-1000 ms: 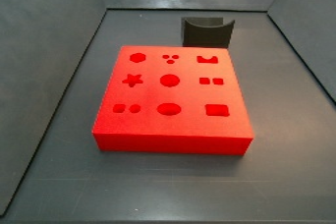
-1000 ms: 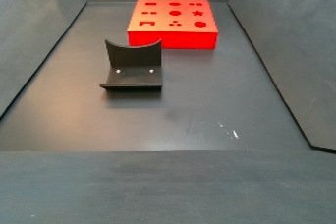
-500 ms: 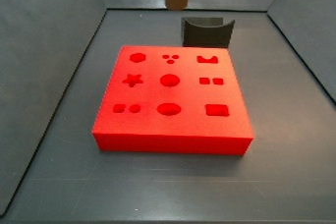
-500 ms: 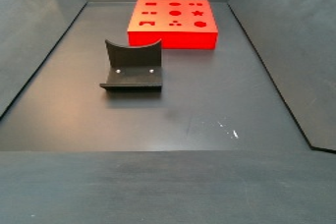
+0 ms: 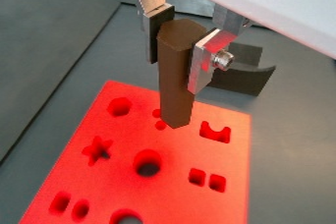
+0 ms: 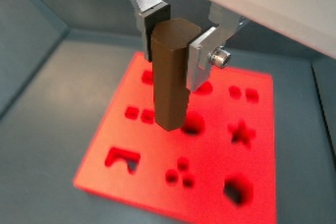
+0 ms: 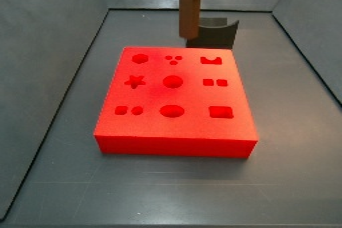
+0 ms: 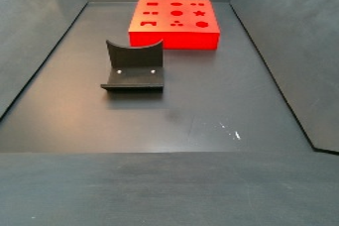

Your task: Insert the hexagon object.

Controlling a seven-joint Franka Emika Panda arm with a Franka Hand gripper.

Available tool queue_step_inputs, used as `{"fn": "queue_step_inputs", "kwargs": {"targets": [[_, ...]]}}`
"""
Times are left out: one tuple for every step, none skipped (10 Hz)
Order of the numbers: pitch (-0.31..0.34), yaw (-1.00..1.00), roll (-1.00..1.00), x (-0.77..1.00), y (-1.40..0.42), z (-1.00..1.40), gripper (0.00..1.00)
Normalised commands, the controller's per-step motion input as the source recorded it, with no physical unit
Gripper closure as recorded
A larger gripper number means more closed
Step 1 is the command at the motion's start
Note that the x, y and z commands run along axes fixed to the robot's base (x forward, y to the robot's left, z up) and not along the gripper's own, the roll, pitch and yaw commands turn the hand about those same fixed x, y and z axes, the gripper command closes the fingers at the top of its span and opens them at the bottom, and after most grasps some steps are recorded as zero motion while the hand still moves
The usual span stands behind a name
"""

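The hexagon object [image 5: 174,76] hangs upright in the air, a long brown peg clamped near its top between the two silver fingers [image 5: 203,63] of the gripper [image 6: 180,43]. Both wrist views show the plates pressed against its sides, so the gripper is clenched on the peg. In a side view the peg [image 7: 190,10] appears as a brown bar coming down from the top edge, above the far end of the red block [image 7: 177,100]; its lower tip seems clear of the block's top face, though I cannot tell by how much.

The red block carries a grid of recesses: a star, circles, a square, double dots and others. In a wrist view the peg's lower end sits over the middle of the far rows, near a small dark recess [image 5: 160,123], and hides whatever lies directly under it. In a side view the left hole of the far row is the hexagonal one.

To do this step well, I would keep the peg vertical, centre its tip over the matching hole, and check that the flats line up with the hole's sides before lowering. A slow descent with little side force should let it seat; if it catches on the rim, a slight twist is safer than pushing.

Behind the block stands the fixture [image 8: 133,66], close to it in a side view and not in the way.
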Motion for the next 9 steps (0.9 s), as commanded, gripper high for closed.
{"fn": "queue_step_inputs", "kwargs": {"targets": [[-0.106,-0.33,0.0,-0.65,0.62,-0.58,1.0],[-0.169,-0.33,-0.07,-0.65,0.48,-0.53,1.0],[-0.294,-0.43,-0.2,-0.5,0.24,-0.46,1.0],[-0.316,-0.44,-0.24,-0.51,0.13,-0.24,1.0],[-0.323,-0.3,-0.24,-0.6,0.04,0.0,1.0],[-0.206,-0.21,-0.19,-0.42,0.12,0.02,1.0],[-0.183,-0.21,-0.17,-0.59,0.13,0.24,1.0],[-0.09,-0.04,-0.06,-0.26,0.06,0.13,1.0],[-0.076,-0.08,0.02,-0.43,0.06,-0.01,1.0]]}}
